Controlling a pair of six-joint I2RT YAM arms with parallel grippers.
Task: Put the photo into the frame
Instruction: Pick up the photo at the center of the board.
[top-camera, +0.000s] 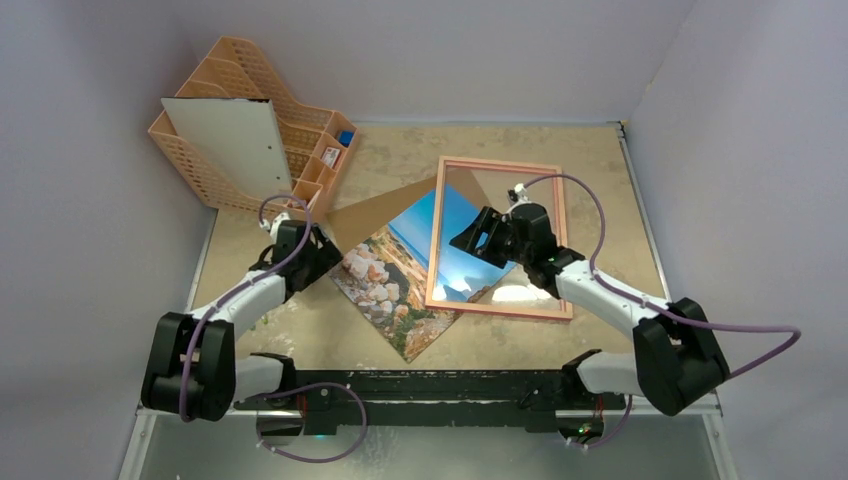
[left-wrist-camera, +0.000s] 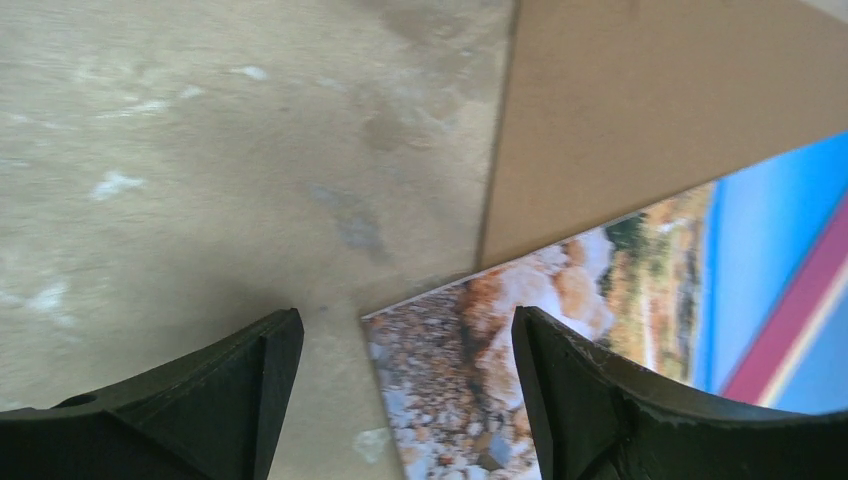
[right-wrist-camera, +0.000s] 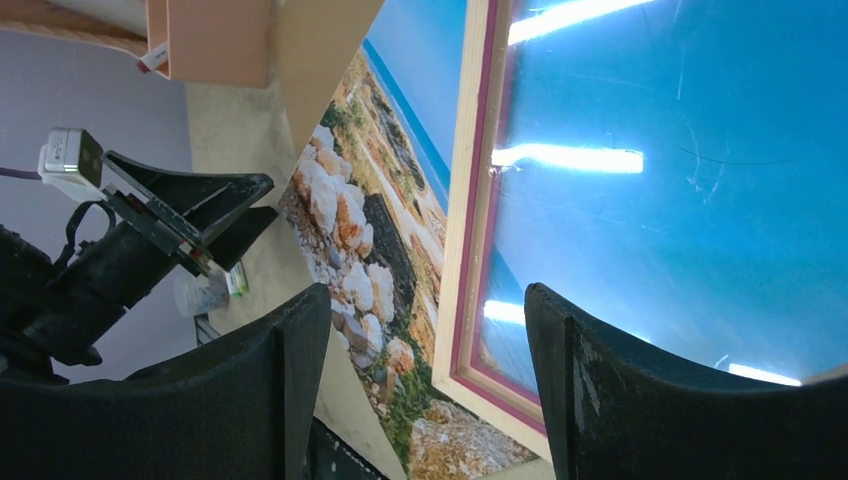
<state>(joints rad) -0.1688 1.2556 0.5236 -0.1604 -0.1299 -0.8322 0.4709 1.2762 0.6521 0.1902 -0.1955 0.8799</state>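
Observation:
The frame (top-camera: 500, 163) lies flat on the table with its paler salmon side up, its left part resting over the photo (top-camera: 385, 285). The photo lies diagonally, rocky end toward my left arm. My left gripper (top-camera: 322, 250) is open at the photo's left corner; in the left wrist view the corner (left-wrist-camera: 440, 390) sits between the open jaws (left-wrist-camera: 405, 318), untouched. My right gripper (top-camera: 478, 237) is open and empty above the frame's left side. In the right wrist view its jaws (right-wrist-camera: 425, 295) straddle the frame's left rail (right-wrist-camera: 472, 200), with the photo (right-wrist-camera: 370, 230) beside it.
A plain brown backing board (top-camera: 385, 208) lies partly under the photo and also shows in the left wrist view (left-wrist-camera: 640, 110). An orange desk organiser (top-camera: 310, 140) holding a white board (top-camera: 235, 140) stands at the back left. Walls close in on the left, back and right.

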